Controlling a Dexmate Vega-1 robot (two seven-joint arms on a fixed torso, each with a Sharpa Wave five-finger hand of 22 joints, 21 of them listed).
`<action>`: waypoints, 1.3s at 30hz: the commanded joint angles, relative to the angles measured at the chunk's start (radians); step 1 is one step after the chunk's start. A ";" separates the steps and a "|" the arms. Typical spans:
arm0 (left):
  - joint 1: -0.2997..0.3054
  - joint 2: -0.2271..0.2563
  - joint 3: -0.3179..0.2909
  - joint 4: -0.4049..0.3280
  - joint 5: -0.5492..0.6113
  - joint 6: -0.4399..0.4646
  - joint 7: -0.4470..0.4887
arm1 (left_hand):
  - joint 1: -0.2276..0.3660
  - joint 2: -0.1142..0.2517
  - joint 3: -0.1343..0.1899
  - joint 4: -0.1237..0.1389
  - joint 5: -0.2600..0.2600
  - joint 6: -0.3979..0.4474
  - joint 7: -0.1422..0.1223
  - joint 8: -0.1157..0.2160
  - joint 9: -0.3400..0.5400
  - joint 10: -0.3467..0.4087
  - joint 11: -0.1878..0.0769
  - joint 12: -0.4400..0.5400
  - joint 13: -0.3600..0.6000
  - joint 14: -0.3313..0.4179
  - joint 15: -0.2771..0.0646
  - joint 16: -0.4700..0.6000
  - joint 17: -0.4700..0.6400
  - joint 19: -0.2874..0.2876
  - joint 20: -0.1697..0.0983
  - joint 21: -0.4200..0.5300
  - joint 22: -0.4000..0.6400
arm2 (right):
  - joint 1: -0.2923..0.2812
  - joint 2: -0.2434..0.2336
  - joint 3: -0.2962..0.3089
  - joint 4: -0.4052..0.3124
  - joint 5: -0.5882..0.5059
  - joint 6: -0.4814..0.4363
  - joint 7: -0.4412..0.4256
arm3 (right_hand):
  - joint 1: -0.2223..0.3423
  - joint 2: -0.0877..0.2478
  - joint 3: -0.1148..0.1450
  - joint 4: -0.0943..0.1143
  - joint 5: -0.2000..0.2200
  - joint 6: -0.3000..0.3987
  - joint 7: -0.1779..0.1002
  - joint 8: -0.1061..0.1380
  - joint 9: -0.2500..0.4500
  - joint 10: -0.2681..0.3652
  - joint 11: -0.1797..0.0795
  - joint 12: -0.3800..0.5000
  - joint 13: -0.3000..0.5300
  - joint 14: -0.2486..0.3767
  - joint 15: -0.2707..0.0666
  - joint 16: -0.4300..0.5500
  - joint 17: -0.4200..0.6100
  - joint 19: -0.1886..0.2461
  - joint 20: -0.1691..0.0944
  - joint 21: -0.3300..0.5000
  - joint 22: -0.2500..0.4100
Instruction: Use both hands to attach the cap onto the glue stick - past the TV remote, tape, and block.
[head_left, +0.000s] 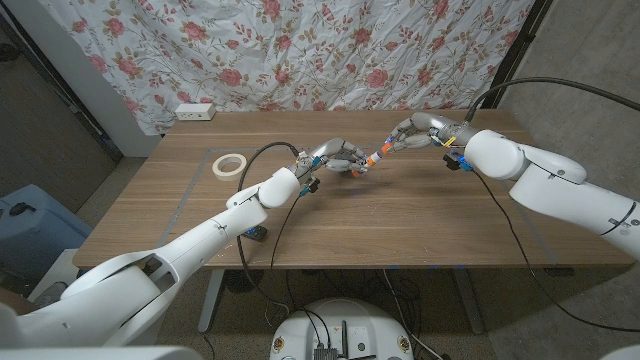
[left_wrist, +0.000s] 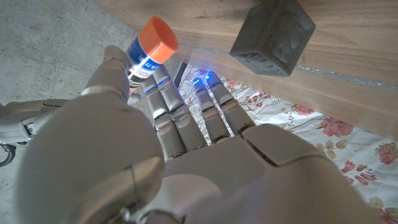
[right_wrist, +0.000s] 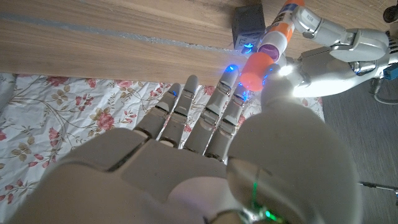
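In the head view both hands meet above the middle of the table's far half. My left hand (head_left: 340, 155) pinches the glue stick (head_left: 377, 153), a white and blue tube with an orange end (left_wrist: 153, 42), between thumb and fingers (left_wrist: 163, 93). My right hand (head_left: 415, 130) pinches the orange cap (right_wrist: 255, 70) between thumb and fingertip. In the right wrist view the cap sits against the tip of the glue stick (right_wrist: 281, 30), in line with it. I cannot tell how far on the cap is. My left hand (right_wrist: 336, 43) holds the tube's other end.
A roll of white tape (head_left: 230, 164) lies on the wooden table (head_left: 400, 220) to the left of the hands. A dark grey block (left_wrist: 273, 36) stands on the table close under them. A white power strip (head_left: 193, 111) sits at the back left edge. Black cables hang by both arms.
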 joint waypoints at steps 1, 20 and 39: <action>0.004 0.001 -0.002 -0.001 0.001 0.002 0.003 | 0.019 0.032 0.012 0.001 0.006 0.026 0.012 0.011 0.018 0.009 -0.003 0.006 0.002 0.006 -0.119 0.000 0.000 0.000 -0.010 -0.003 0.003 | 0.005 0.008 -0.011 -0.005 -0.015 -0.013 0.004 | -0.004 0.007 -0.003 0.002 -0.001 -0.002 -0.001 -0.007 0.005 -0.008 0.001 -0.001 0.005 -0.003 -0.132 0.004 0.003 0.002 0.002 0.000 0.002; 0.002 0.000 -0.002 0.003 0.002 -0.001 0.005 | 0.018 0.033 0.013 0.002 0.006 0.026 0.013 0.011 0.018 0.011 -0.003 0.006 0.002 0.008 -0.119 -0.001 0.000 0.000 -0.012 -0.006 0.003 | 0.010 0.015 -0.026 -0.009 -0.041 -0.024 0.007 | -0.004 0.010 -0.007 0.000 -0.002 0.001 -0.001 -0.011 0.005 -0.009 0.001 -0.002 0.006 -0.005 -0.134 0.004 0.002 0.005 0.006 0.001 0.002; -0.005 -0.008 0.001 0.019 0.001 -0.009 0.006 | 0.018 0.034 0.015 0.001 0.006 0.029 0.012 0.012 0.018 0.013 -0.003 0.006 0.002 0.009 -0.119 -0.002 0.000 -0.002 -0.017 -0.009 0.004 | 0.015 0.036 -0.042 -0.005 -0.061 -0.036 0.000 | -0.003 0.010 -0.011 -0.001 -0.002 0.004 -0.001 -0.013 0.006 -0.009 0.001 -0.003 0.008 -0.005 -0.134 0.005 0.002 0.006 0.007 0.001 0.002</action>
